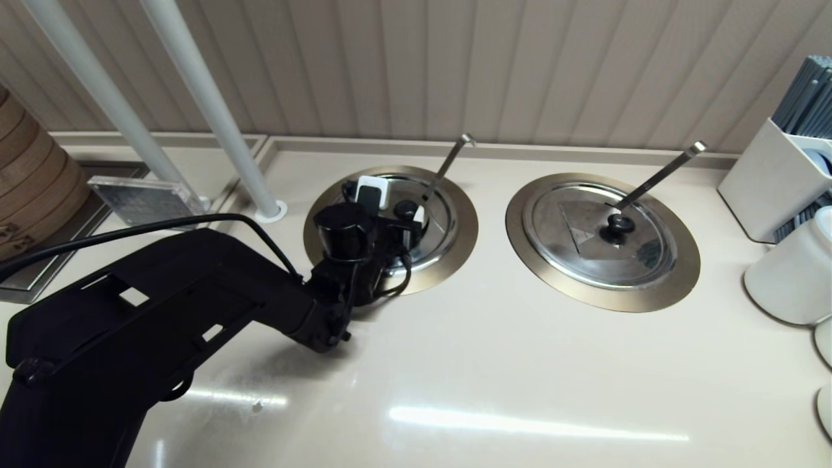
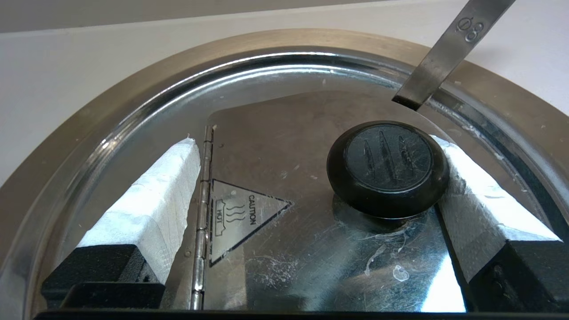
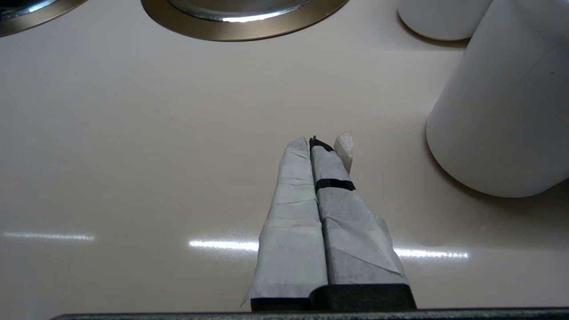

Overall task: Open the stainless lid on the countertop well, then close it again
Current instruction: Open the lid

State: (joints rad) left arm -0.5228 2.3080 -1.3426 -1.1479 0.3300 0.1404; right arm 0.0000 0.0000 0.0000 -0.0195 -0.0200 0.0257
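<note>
The stainless lid (image 1: 437, 224) lies flat and closed in the countertop well, whose brass-toned flange (image 1: 465, 227) rings it. The hook-tipped ladle handle (image 1: 448, 166) sticks out through the edge notch. My left gripper (image 1: 396, 208) hovers just over the lid, open, with the black knob (image 2: 387, 168) between its taped fingers (image 2: 151, 209). One finger (image 2: 480, 195) touches the knob; the other stands well apart, past the hinge (image 2: 202, 213) and the small caution triangle (image 2: 242, 213). My right gripper (image 3: 318, 142) is shut, low over the bare counter, out of the head view.
The twin lid (image 1: 601, 231) with its straight square-tipped handle sits to the right. White crocks (image 1: 790, 273) and a utensil holder (image 1: 777, 182) crowd the right edge, close to the right gripper. Two white poles (image 1: 214, 117) and a bamboo steamer (image 1: 32, 182) stand to the left.
</note>
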